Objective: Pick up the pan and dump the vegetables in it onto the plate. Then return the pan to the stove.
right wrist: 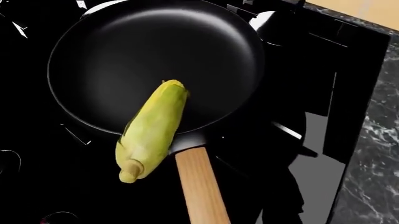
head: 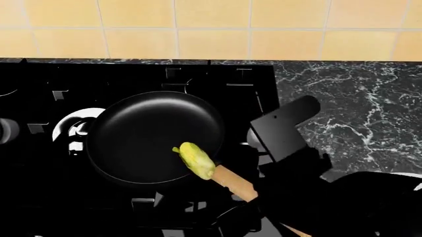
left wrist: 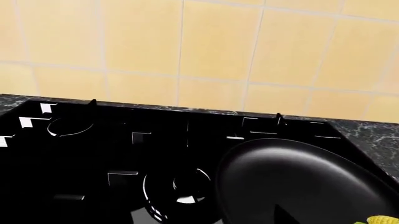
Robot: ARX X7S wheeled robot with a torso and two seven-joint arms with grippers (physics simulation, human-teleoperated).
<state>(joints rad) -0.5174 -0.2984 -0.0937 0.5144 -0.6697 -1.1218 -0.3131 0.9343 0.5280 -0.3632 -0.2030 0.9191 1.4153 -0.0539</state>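
The black pan (head: 148, 136) is over the stove (head: 39, 89), with its wooden handle (head: 234, 185) pointing toward me at the right. The corn cob (head: 196, 159) lies across the pan's rim where the handle starts. My right gripper (head: 267, 212) is a black mass over the handle and seems shut on it. In the right wrist view the pan (right wrist: 149, 60), the corn cob (right wrist: 153, 130) and the handle (right wrist: 199, 186) fill the frame, and the fingers do not show. The left wrist view shows the pan (left wrist: 299, 182) and a tip of the corn cob (left wrist: 380, 220). The left gripper is hidden. A white sliver of the plate (head: 412, 174) shows at the right edge.
A dark marble counter (head: 356, 98) lies right of the stove. A yellow tiled wall (head: 211, 24) stands behind. A silver burner cap (head: 76, 126) shows left of the pan. Stove grates (left wrist: 124, 140) and a burner (left wrist: 181, 186) show in the left wrist view.
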